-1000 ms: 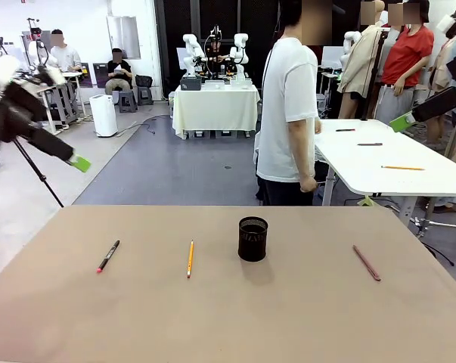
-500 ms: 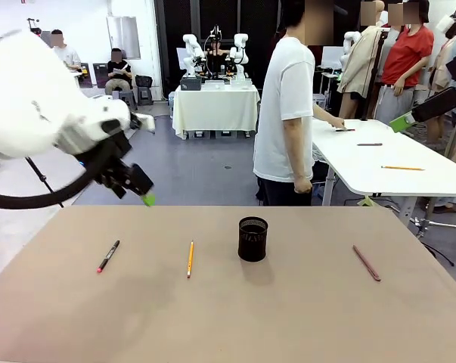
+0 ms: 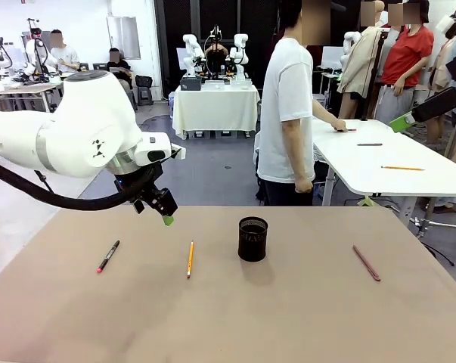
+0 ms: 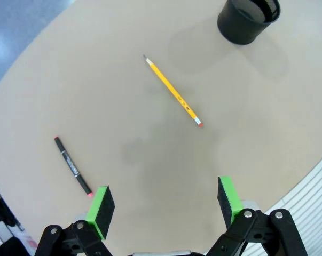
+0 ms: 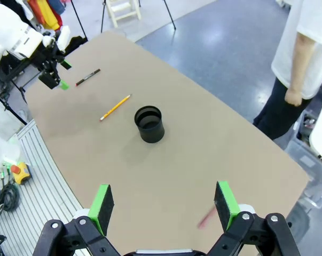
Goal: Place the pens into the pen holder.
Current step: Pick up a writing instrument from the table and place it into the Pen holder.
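Yellow pencil (image 3: 190,259) lay flat on the table (image 3: 288,318), at nine o'clock of the pen holder (image 3: 252,239). The black pen (image 3: 108,256) lay farther out at nine, the reddish-brown pen (image 3: 367,263) at three. All looked light, stiff and prone to roll, so best pinched mid-shaft. Above the table the left gripper (image 4: 165,201) hovered empty, fingers spread; the right gripper (image 5: 163,204) was likewise spread.
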Controlling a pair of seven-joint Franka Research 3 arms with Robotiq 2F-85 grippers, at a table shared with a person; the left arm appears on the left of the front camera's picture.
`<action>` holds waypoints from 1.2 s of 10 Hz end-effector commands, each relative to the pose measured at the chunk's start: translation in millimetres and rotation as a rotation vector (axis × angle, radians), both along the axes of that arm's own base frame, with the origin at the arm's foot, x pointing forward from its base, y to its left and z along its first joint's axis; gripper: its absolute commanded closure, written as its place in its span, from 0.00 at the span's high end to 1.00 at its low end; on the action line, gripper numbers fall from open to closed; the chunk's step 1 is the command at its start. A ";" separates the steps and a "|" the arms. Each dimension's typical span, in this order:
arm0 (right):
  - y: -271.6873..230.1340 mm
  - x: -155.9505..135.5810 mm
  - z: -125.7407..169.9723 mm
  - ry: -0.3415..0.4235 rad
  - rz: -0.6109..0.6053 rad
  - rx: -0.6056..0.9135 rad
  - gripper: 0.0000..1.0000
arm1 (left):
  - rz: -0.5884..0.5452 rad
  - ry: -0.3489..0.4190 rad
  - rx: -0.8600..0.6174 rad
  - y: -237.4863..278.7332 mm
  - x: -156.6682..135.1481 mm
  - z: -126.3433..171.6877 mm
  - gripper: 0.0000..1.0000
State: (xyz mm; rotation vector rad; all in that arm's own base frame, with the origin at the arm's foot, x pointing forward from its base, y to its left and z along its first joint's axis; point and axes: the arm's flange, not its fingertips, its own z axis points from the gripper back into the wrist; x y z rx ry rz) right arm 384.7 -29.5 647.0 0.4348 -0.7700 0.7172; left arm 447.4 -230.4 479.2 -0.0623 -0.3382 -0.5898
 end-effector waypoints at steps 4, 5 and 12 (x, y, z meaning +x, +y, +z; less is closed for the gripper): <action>0.4 -0.5 -0.2 -0.013 0.014 0.024 1.00 | -0.002 -0.004 -0.003 0.3 -5.4 5.3 1.00; 0.4 -0.5 -0.2 -0.013 0.014 0.024 1.00 | 0.054 0.085 -0.032 -11.6 14.6 -7.2 1.00; 0.4 -0.5 -0.2 -0.013 0.014 0.024 1.00 | 0.336 0.220 0.036 -69.7 129.8 -117.4 1.00</action>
